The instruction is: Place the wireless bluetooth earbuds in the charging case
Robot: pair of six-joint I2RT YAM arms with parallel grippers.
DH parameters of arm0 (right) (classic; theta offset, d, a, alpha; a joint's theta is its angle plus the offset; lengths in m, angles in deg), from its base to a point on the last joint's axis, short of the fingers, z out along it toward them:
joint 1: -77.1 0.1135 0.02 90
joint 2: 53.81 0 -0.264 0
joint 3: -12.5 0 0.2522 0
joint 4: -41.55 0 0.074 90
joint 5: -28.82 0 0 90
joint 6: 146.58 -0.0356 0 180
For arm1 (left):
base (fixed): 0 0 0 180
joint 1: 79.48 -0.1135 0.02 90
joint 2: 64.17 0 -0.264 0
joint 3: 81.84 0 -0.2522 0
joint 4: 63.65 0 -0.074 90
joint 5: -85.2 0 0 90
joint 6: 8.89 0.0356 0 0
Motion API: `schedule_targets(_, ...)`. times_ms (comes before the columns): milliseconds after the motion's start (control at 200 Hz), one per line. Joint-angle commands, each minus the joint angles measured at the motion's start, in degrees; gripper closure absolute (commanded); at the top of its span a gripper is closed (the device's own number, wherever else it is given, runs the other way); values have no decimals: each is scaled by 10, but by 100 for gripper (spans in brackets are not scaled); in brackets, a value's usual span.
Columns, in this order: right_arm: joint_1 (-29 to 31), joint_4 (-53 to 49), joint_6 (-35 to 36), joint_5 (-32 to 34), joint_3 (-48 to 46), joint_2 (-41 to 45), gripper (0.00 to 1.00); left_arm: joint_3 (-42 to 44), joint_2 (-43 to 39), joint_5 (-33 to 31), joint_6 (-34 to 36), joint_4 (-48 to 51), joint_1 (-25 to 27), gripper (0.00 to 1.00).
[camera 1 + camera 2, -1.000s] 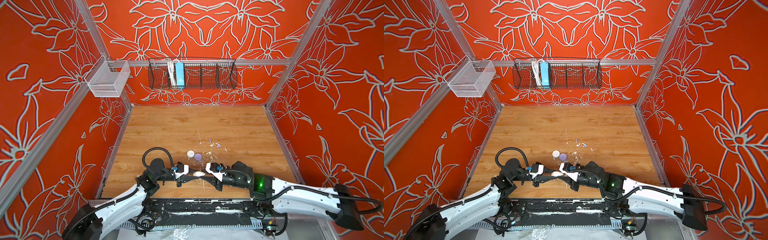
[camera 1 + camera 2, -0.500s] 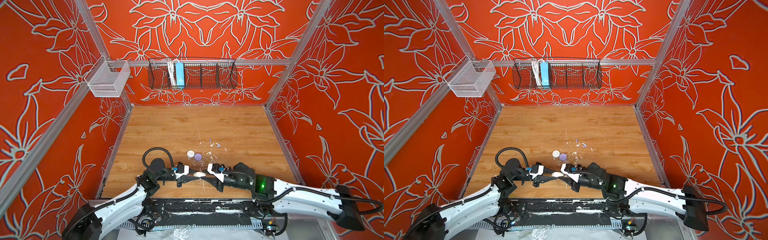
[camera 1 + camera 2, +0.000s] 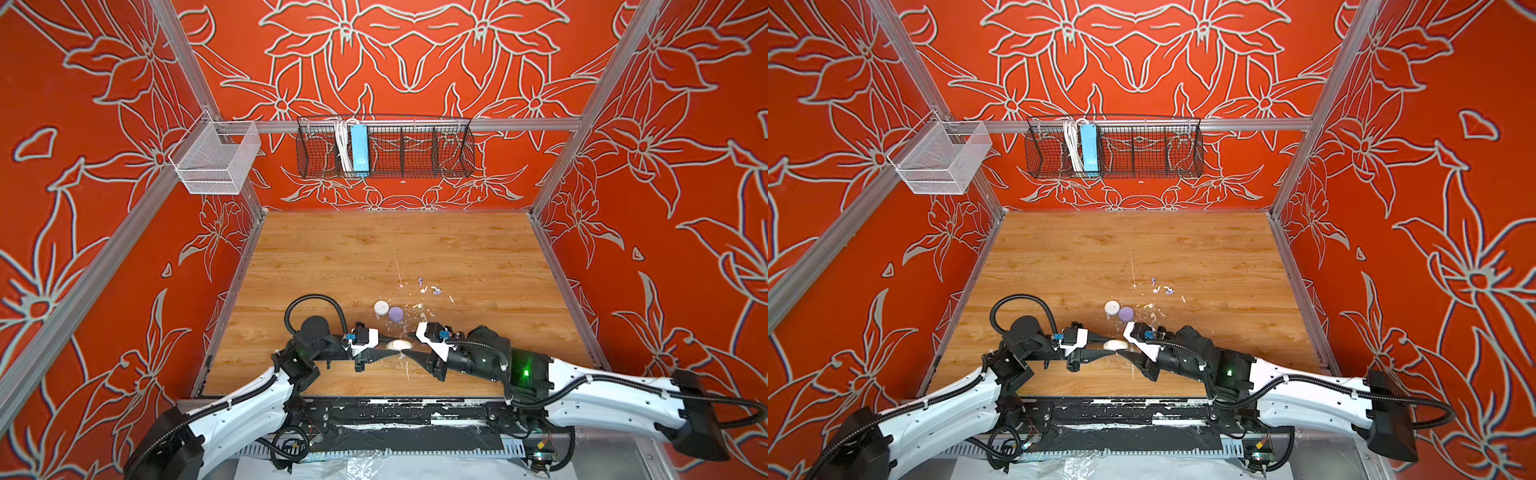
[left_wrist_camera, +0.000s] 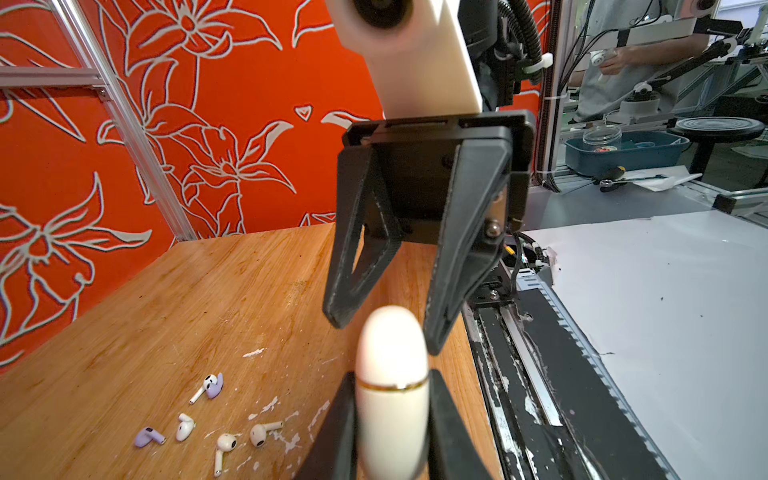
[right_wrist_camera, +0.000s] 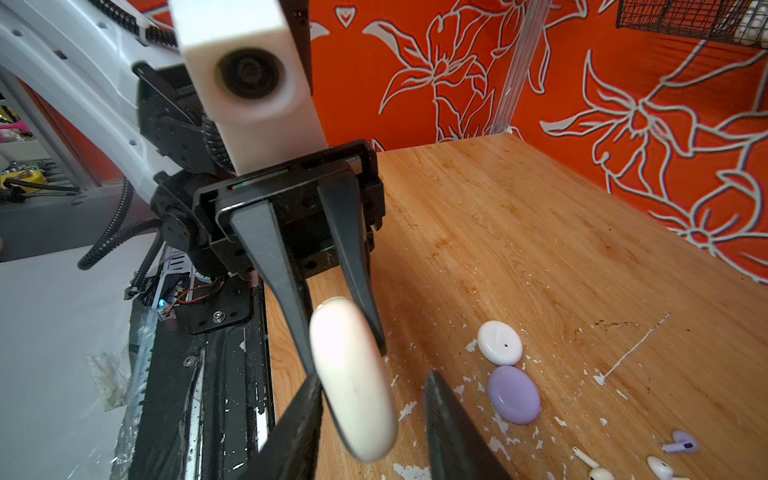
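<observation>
My left gripper [image 4: 392, 436] clenched the charging case [image 4: 390, 357], my right gripper [image 4: 382, 334] hung released around its tip; lid-opening, I judged, needed a pinch.

Along the back, on an aluminium rail [image 3: 519, 124], a black wire basket [image 3: 415, 149] holding an upright blue power strip [image 3: 359, 147] and a bundled white cable [image 3: 342, 145]. At the left corner, a white mesh basket [image 3: 212, 166]. All round, orange walls [image 3: 415, 62] with pale flower outlines. Below, a wooden tabletop [image 3: 374, 249], flecked with white paint chips [image 5: 405, 409] and marked by a thin pale scratch [image 5: 631, 351]. Beyond the front edge, a white sheet [image 4: 665, 291] and a blue bin [image 4: 623, 156], a clear jar [image 4: 601, 139] showing above its rim.
</observation>
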Motion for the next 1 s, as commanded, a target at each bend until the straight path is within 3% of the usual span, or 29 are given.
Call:
schedule_targets(0,-11,6,-11,84,-2,8,57,-14,-3,70,16,-4,15,100)
schedule_targets(375,-12,10,-11,90,1,6,64,-16,1,70,17,-3,15,100)
schedule_targets(996,-16,-19,-12,154,32,-8,68,-15,5,74,21,-5,17,100)
